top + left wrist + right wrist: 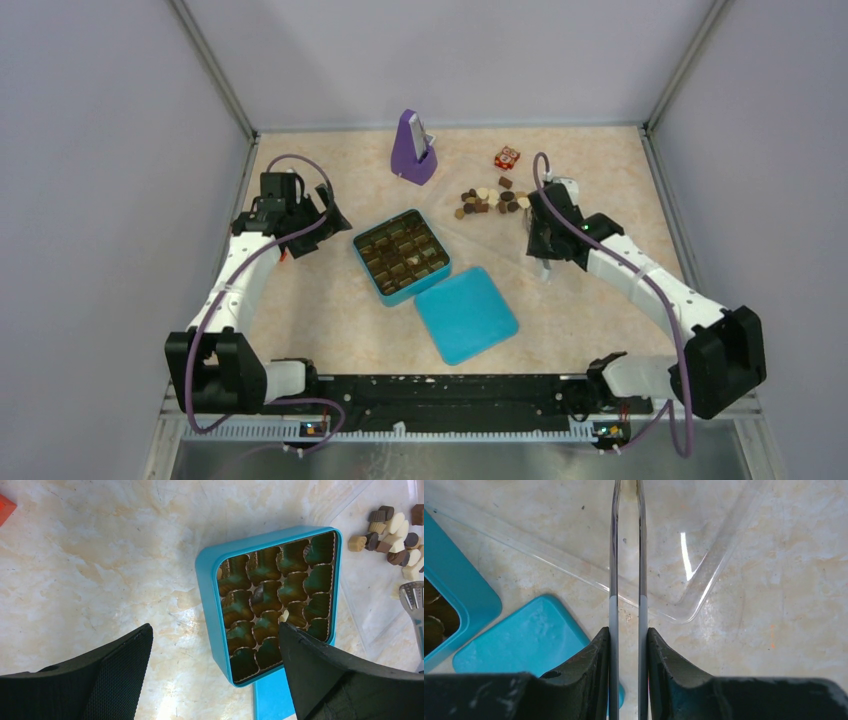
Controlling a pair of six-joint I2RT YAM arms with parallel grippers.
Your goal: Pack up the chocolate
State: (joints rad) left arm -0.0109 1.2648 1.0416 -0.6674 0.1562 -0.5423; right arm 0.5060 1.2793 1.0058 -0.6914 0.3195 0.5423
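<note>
The chocolate (pixel 490 200) is lying in a loose heap on the clear tray (pixel 716 565), at 1 o'clock from the teal box (pixel 209 605), near it but apart. The pieces are showing as small bites in dark brown, light brown and cream-white, some round and some square. Finer shapes are too small to tell.

I am judging the packing as barely begun. The box is standing open and its rows of moulded cups are looking almost all empty. One cream piece (pixel 284 615) appears to be sitting in a cup. Nearly the whole heap is waiting for transfer. The lid (pixel 465 313), lying flat on the desk (pixel 320 310) at 5 o'clock from the box, is waiting to be fitted.

My right jaws are clenching metal tongs (pixel 642 555) at 4 o'clock from the heap, and the tips are running out of my wrist view. My left jaws are standing released and empty at 9 o'clock from the box.

The red-and-white cube (pixel 507 157) at 12 o'clock from the heap and the purple device (pixel 412 150) at 12 o'clock from the box are taking no part.
</note>
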